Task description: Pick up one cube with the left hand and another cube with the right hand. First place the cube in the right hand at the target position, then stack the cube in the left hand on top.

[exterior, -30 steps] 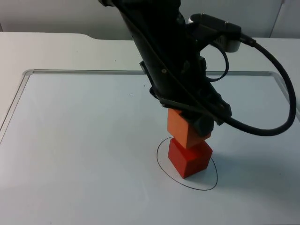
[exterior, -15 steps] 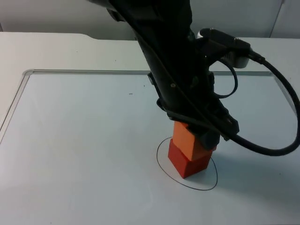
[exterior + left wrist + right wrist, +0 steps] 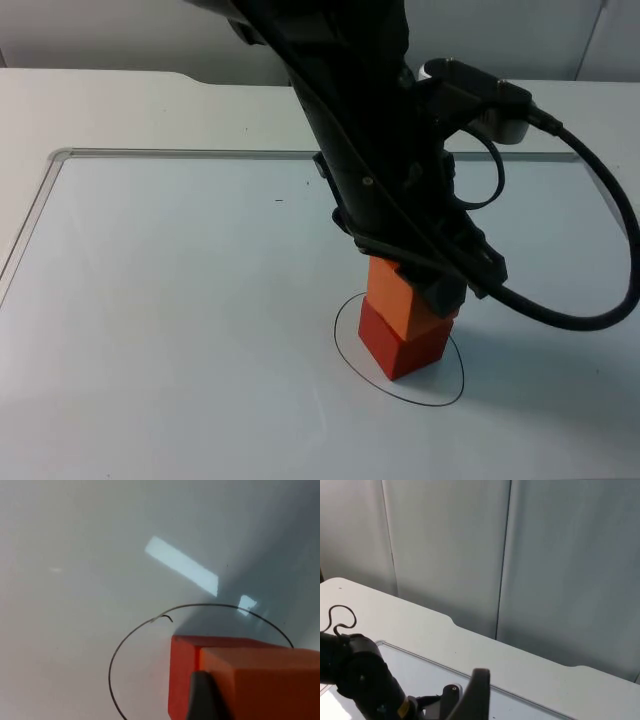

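Note:
A red cube (image 3: 408,352) stands inside a thin black circle (image 3: 440,400) drawn on the white table. An orange cube (image 3: 392,300) rests on top of it, turned a little against it. My left gripper (image 3: 428,286) comes down from above and is shut on the orange cube. In the left wrist view the orange cube (image 3: 260,680) lies over the red cube (image 3: 181,675), one black fingertip (image 3: 202,696) presses on its side, and the circle (image 3: 125,645) runs around them. My right arm waits raised; one black finger (image 3: 477,695) of its gripper points toward the grey wall.
A raised rim (image 3: 150,153) borders the white table sheet at the back and left. The grey partition wall (image 3: 545,570) stands behind the table. The left arm (image 3: 370,150) leans over the middle of the table.
The left gripper moved down and slightly right, bringing the orange cube from just above the red cube onto it. Over the last half second it hardly moved.

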Controlling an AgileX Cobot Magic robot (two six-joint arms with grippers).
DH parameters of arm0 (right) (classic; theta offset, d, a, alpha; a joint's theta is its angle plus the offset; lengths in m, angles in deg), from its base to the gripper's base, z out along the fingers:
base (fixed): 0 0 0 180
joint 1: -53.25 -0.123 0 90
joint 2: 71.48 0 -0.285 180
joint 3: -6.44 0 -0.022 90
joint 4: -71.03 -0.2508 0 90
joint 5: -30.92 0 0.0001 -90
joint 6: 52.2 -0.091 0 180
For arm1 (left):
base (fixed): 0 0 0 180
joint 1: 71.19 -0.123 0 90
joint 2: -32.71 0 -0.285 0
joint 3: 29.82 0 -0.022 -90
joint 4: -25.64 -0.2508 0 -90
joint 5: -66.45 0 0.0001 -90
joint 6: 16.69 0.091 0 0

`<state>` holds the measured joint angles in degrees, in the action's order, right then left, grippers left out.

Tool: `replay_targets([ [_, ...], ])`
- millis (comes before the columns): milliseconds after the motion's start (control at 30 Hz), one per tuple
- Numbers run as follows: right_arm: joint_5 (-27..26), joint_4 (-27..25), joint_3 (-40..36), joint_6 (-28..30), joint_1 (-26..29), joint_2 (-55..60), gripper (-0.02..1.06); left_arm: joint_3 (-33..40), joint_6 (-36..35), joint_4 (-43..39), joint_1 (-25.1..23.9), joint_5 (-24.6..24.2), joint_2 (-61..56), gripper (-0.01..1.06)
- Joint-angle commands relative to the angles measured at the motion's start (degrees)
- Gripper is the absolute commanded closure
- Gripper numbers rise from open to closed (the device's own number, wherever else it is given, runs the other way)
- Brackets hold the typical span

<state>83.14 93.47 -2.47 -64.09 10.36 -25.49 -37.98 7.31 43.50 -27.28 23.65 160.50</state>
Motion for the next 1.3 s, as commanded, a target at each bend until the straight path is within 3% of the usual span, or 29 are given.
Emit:
replay_targets([
  [0,-0.2,0.2,-0.4,0.3,-0.2,-0.2,0.22,-0.5,-0.4,-0.5,0.4,0.1,0.1,0.93],
  [267,0.1,0.2,-0.4,0.3,-0.2,-0.2,0.22,-0.5,-0.4,-2.1,0.4,-0.5,0.1,0.91],
  [333,0.2,0.2,-0.4,0.3,-0.2,-0.2,0.22,-0.5,-0.4,-2.1,0.4,-0.6,0.1,0.8],
  [400,0.2,0.2,-0.4,0.3,-0.2,-0.2,0.22,-0.5,-0.4,-2.1,0.5,-0.6,0.1,0.63],
  [433,0.2,0.2,-0.4,0.3,-0.2,-0.2,0.22,-0.5,-0.4,-2.1,0.5,-0.6,0.1,0.63],
  [533,0.2,0.2,-0.4,0.3,-0.2,-0.2,0.22,-0.5,-0.5,-1.8,0.6,-1.7,0.1,0.33],
  [600,0.2,0.2,-0.4,0.3,-0.2,-0.2,0.22,-0.5,-0.5,-0.6,0.6,-2.5,0.1,0.23],
  [1000,0.1,0.2,-0.4,0.3,-0.2,-0.2,0.22,-0.6,-0.5,0.1,0.6,-2.9,-5.4,0.22],
  [1267,-1.1,0.2,-0.4,0.3,-0.2,-0.2,0.22,-0.7,-0.5,-3.1,0.6,-7.0,-22.8,0.22],
])
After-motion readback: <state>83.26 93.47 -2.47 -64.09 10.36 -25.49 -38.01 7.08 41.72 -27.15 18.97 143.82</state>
